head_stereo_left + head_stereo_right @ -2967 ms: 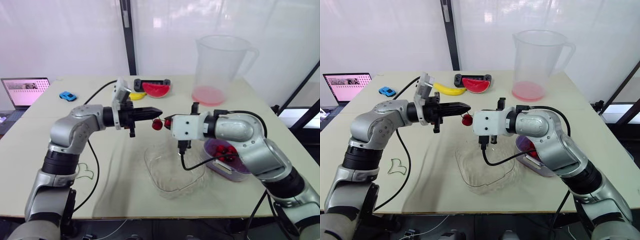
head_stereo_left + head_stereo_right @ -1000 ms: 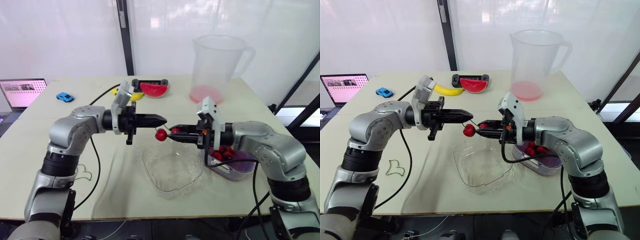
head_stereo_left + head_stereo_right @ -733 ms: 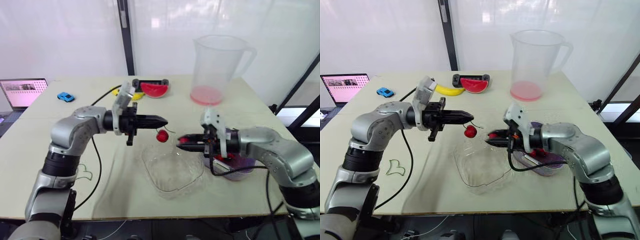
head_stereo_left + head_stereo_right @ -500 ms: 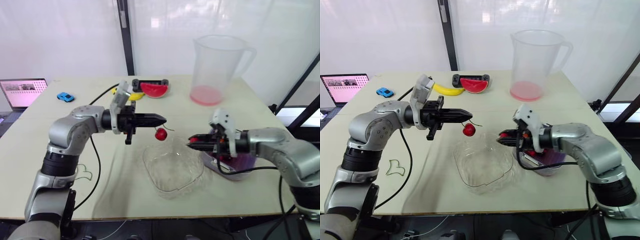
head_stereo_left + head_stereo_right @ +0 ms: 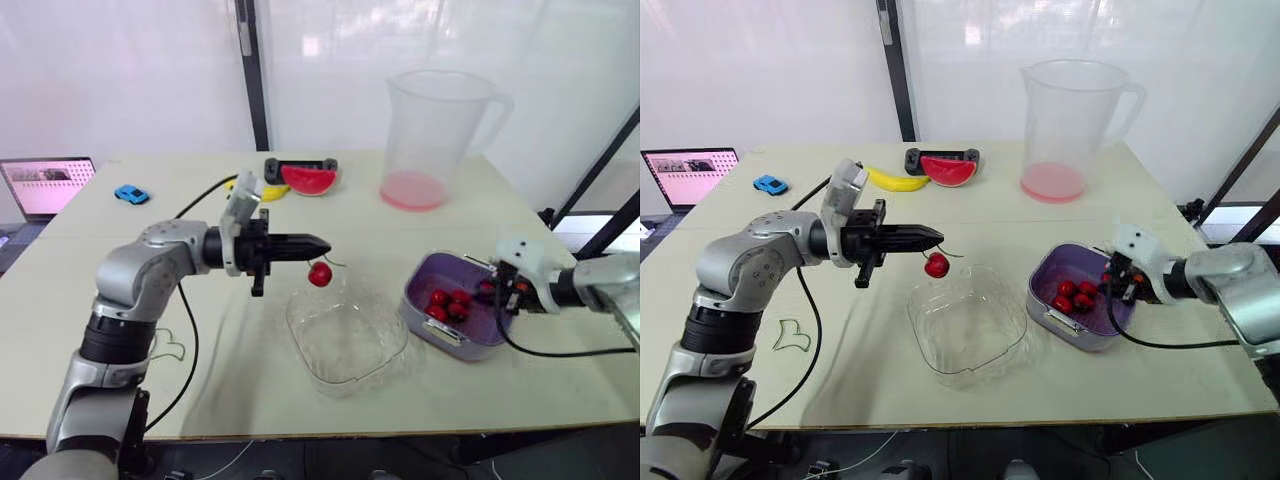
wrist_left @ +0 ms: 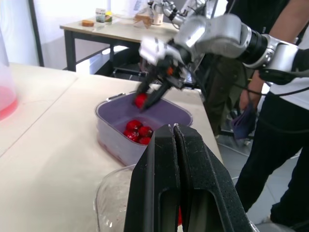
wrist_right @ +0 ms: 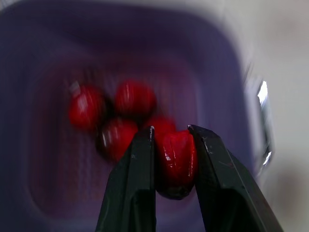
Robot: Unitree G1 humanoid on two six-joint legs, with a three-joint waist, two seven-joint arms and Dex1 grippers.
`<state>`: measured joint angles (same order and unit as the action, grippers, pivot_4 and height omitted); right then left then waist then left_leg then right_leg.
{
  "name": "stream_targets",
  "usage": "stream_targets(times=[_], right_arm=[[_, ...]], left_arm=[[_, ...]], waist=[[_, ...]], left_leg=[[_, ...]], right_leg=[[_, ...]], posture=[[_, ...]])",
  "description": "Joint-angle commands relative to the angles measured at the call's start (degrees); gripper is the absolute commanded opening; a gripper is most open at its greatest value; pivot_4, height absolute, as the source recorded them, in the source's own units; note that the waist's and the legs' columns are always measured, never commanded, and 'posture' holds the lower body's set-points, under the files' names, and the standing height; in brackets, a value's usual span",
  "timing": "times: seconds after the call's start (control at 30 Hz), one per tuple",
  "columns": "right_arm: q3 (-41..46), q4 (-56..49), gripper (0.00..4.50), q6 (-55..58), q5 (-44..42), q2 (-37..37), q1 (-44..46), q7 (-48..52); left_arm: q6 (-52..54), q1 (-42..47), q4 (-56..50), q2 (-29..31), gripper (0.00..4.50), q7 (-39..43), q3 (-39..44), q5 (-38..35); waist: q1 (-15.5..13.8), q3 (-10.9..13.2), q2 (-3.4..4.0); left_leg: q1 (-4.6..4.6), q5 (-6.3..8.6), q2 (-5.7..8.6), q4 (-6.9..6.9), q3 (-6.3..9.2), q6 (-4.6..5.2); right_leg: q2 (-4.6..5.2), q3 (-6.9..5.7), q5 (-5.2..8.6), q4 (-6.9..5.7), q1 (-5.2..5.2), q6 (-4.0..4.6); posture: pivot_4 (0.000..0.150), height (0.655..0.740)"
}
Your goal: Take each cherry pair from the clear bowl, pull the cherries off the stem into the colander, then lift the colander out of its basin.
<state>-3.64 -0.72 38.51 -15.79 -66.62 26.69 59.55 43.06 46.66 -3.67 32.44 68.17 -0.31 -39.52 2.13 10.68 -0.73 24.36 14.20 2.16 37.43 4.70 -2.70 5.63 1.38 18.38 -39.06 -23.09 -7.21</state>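
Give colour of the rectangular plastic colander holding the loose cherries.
Purple. The colander shows best in the left eye view.

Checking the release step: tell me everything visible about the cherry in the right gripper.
The cherry is glossy, deep red and rounded, no stem visible. The right gripper pinches it from both sides with its two black fingers. It hangs over the purple colander, near its right rim, apart from the loose cherries lying on the colander's bottom.
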Motion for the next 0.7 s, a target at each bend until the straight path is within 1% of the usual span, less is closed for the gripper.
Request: stream_targets(times=[0.03,0.07,0.23,0.27,0.47,0.5,0.63,0.7], right_arm=[[2.04,-2.40,1.59,1.54,-0.59,-1.88,0.43,2.31],[2.07,-2.72,1.89,1.77,-0.54,-2.17,0.19,2.82],[4.11,-3.99,4.21,3.18,-1.00,-3.05,1.37,3.65],[4.79,-4.51,4.46,3.66,-1.58,-3.39,1.65,4.21],[9.83,-7.61,4.46,9.09,-7.70,-4.18,3.67,7.25],[12.06,-8.27,4.46,11.26,-11.17,-3.43,4.95,8.29],[16.77,-10.59,4.46,15.85,-20.83,1.63,9.71,8.24],[17.41,-13.12,4.46,18.24,-25.87,6.61,11.17,6.18]], left_arm=[[-0.42,0.00,-2.43,0.54,0.00,-0.50,1.75,-1.50],[-0.37,-0.03,-2.49,0.55,0.00,-0.55,1.79,-1.55],[0.00,0.17,-2.48,0.53,0.00,-0.70,1.85,-1.93],[-0.02,0.29,-2.36,0.51,0.00,-0.72,1.79,-1.99],[0.06,0.63,-2.16,0.42,0.00,-0.89,1.67,-2.50],[0.16,0.79,-2.15,0.28,0.00,-0.98,1.71,-2.68],[0.54,1.46,-1.98,-0.31,0.00,-1.37,1.95,-3.67],[0.76,1.83,-1.95,-0.57,0.00,-1.59,1.90,-4.17]], waist=[[0.05,0.00,0.00],[0.08,0.00,0.00],[-0.19,0.00,0.00],[-0.22,0.00,0.00],[-0.27,0.00,0.00],[-0.29,0.00,0.00],[-0.31,0.00,0.00],[-0.27,0.00,-0.02]], left_leg=[[0.00,0.00,0.00,0.00,0.00,0.00],[-0.01,0.00,-0.01,0.00,0.02,0.00],[0.00,0.00,-0.01,0.02,0.03,0.00],[0.00,0.00,-0.01,0.03,0.02,0.00],[0.00,0.00,-0.01,0.03,0.03,0.00],[0.00,0.00,-0.01,0.03,0.03,0.00],[0.00,0.00,-0.02,0.03,0.03,0.00],[-0.01,0.00,-0.04,0.03,0.07,0.00]], right_leg=[[0.00,0.00,0.00,0.00,0.00,0.00],[-0.01,-0.01,0.00,0.00,0.00,0.00],[-0.01,-0.01,0.00,0.00,0.01,0.00],[-0.01,-0.01,0.00,0.00,0.02,0.00],[-0.01,-0.01,0.00,0.00,0.02,0.00],[-0.01,-0.01,0.00,0.00,0.02,0.00],[0.00,-0.01,0.00,0.02,0.03,0.00],[-0.02,-0.05,0.00,0.02,0.06,0.00]], posture=[[0.150,0.7400],[0.150,0.7400],[0.150,0.7400],[0.150,0.7400],[0.150,0.7400],[0.150,0.7400],[0.150,0.7400],[0.150,0.7400]])
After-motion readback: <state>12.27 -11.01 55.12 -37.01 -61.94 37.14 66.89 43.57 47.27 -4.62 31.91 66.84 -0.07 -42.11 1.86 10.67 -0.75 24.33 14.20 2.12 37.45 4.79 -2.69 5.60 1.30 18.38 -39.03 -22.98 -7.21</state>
